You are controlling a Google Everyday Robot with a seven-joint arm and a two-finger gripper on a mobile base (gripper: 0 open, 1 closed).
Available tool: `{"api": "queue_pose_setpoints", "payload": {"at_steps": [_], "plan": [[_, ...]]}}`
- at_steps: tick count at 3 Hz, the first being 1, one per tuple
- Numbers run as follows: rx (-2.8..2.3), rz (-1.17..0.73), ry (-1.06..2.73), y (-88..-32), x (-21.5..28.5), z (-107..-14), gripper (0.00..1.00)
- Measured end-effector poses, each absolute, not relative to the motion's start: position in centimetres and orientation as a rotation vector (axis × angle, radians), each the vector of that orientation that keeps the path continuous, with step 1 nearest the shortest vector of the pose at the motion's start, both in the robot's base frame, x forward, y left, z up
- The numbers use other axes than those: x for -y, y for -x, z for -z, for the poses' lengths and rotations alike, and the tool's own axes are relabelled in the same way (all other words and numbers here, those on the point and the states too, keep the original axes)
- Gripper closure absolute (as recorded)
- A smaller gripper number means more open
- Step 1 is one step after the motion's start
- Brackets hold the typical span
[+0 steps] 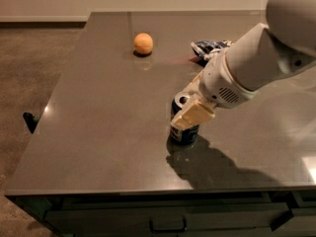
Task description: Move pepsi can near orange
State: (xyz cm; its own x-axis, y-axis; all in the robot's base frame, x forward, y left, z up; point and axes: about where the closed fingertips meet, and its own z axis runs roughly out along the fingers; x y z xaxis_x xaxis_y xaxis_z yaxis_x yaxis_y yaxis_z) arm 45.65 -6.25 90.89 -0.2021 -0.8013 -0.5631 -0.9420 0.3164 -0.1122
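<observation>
Camera view: on the dark counter (98, 147), the hand (190, 113) sits right over the pepsi can (183, 135), covering its upper front; whether it grips cannot be told. The orange (143, 43) lies well apart, at eleven o'clock from the can.

Gripper (190, 115) at centre frame, right against the pepsi can (183, 133), with the arm (256, 63) filling the right side and blocking any way in from there. Open table (98, 132) from the can up and left to the orange (143, 43). One snack bag (210, 47) at upper centre-right, well apart from the orange, off that lane. More open surface left of the can and toward the bottom edge.
</observation>
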Motion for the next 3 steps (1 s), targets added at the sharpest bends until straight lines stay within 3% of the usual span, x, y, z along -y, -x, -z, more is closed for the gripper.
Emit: {"api": "queue_pose_setpoints", "payload": {"at_steps": [2, 3], "plan": [[-2.06, -0.36, 1.508, -47.7, 7.0, -92.1, 0.88], [-2.066, -0.39, 1.469, -49.8, 6.8, -94.1, 1.0]]}}
